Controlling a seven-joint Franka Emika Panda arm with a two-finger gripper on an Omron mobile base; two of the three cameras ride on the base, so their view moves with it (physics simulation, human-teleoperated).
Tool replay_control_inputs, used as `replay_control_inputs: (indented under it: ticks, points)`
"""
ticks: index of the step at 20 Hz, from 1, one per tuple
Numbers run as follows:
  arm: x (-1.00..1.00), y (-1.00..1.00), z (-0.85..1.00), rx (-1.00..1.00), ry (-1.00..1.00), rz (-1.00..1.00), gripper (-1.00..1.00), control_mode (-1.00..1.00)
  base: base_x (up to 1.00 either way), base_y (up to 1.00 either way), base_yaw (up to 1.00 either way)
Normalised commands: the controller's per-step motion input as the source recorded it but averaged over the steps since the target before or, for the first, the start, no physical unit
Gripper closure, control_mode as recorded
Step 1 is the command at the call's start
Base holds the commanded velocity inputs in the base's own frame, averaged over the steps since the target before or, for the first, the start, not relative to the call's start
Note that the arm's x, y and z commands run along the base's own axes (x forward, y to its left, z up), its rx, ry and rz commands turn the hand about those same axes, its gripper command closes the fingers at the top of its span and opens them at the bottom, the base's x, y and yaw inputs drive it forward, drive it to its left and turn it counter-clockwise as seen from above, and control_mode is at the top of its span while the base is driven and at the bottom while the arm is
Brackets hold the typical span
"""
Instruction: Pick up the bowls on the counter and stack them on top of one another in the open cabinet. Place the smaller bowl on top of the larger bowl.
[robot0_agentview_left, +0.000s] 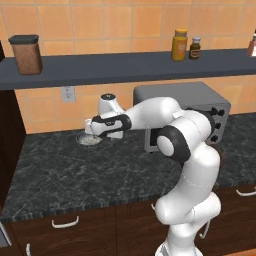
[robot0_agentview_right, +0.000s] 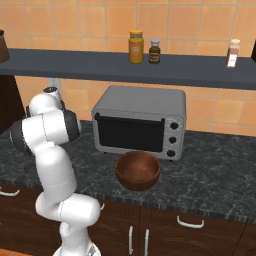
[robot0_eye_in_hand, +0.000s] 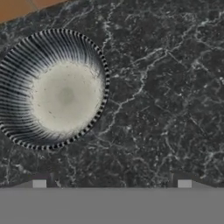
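**A:** Status. Where are the bowls?

**B:** Small glassy bowl (robot0_eye_in_hand: 52, 89) sits on the black marbled worktop (robot0_eye_in_hand: 166, 96), at about 10 o'clock in my hand view. Ribbed wall, pale centre, upright. In the left base view it's at the back of the worktop near the tiled wall, just past my hand, partly hidden by it.

**A:** And the big one?

**B:** Brown bowl (robot0_agentview_right: 138, 171) is on the worktop right in front of the grey toaster oven (robot0_agentview_right: 140, 121), near the front edge, at 6 o'clock from the oven door in the right base view. Upright, nothing in it. Well apart from the small bowl.

**A:** Jaws?

**B:** My jaws (robot0_eye_in_hand: 111, 183) hang over bare worktop, pointing down. Two tips (robot0_eye_in_hand: 39, 183) show at the bottom of the hand view, far apart, so wide. Nothing between them. The small bowl lies off toward the left tip, up and outside the gap, not touching.

**A:** Shelf?

**B:** Dark grey shelf board (robot0_agentview_left: 125, 67) runs along the orange wall above the oven. Black-lidded brown jar (robot0_agentview_left: 25, 54) at its left end, yellow jar (robot0_agentview_left: 179, 45) and small dark bottle (robot0_agentview_left: 195, 48) toward the right. No bowl on it yet.
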Motion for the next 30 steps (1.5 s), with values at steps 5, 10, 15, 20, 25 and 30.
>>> replay_control_inputs:
  ticks: [5,10,15,20,25,30]
  points:
    - [0.31,0.08,-0.34,0.00,0.04,-0.01,-1.00,-1.00,0.00,0.00,0.00]
    - [0.40,0.00,-0.27,0.00,0.02,0.00,-1.00,-1.00,0.00,0.00,0.00]
    - [0.35,0.00,-0.25,0.00,0.02,0.00,-1.00,-1.00,0.00,0.00,0.00]
    - [0.30,0.05,-0.37,0.00,0.04,0.00,-1.00,-1.00,0.00,0.00,0.00]
    - [0.14,0.18,-0.26,0.00,0.03,0.00,1.00,-1.00,0.00,0.00,0.00]
    - [-0.08,0.08,-0.07,0.00,0.01,0.00,1.00,-1.00,0.00,0.00,0.00]
